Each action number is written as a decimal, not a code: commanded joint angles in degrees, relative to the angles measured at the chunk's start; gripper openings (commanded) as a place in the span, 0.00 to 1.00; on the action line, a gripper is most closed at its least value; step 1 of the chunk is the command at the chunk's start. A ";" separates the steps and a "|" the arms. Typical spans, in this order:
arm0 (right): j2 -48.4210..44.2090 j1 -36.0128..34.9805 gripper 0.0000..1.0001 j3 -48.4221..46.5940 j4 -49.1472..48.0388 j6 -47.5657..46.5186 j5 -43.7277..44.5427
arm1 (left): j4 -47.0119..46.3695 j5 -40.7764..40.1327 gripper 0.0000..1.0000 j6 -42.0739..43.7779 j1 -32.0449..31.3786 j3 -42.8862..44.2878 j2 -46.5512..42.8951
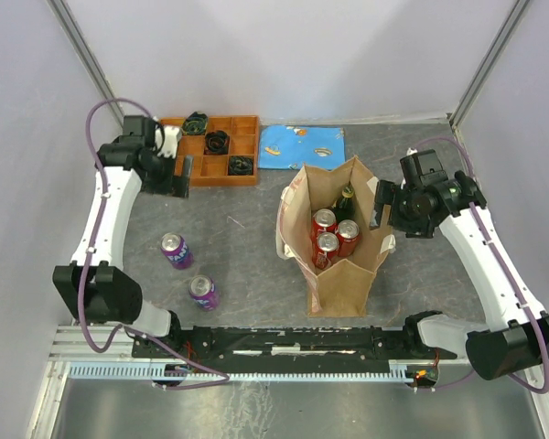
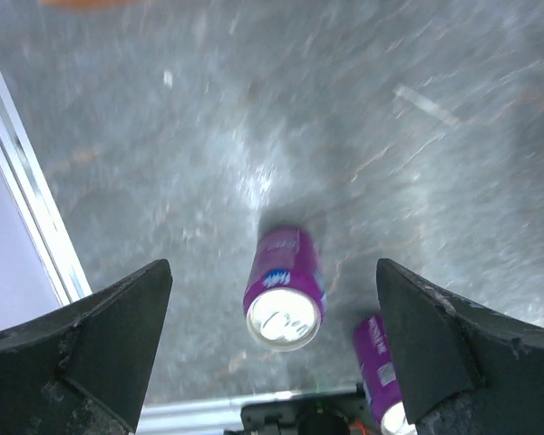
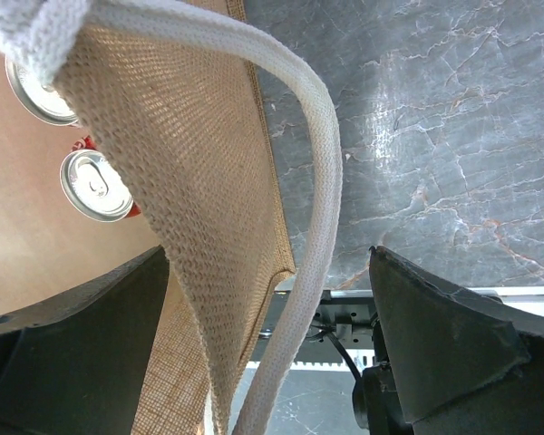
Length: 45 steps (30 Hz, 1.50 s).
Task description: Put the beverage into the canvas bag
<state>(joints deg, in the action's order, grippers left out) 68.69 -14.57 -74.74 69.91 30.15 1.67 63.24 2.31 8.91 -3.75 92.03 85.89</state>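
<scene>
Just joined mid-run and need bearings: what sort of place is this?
Probably a lab robot cell: plain white panels on aluminium posts enclose a grey tabletop with staged purple cans and a canvas bag.

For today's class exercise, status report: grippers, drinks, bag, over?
Left gripper open, empty, apart from two purple cans upright on table. Right gripper open astride bag edge and strap. Bag upright, three red cans inside.

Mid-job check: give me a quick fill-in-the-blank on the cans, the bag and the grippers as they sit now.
The purple cans standing outside the canvas bag number ____.
The cans inside the bag are ____.
The white strap handle hangs between the ____ gripper's fingers.
Missing words: two; red; right.
</scene>
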 commanded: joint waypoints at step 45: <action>-4.15 0.05 0.99 -3.72 1.10 0.93 3.95 | 0.32 11.68 0.03 -2.98 -28.15 53.56 19.29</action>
<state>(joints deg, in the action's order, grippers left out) 66.37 -14.57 -74.52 70.24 30.22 2.42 62.46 6.81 9.43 -21.98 136.64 101.60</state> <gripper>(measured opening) 0.991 0.720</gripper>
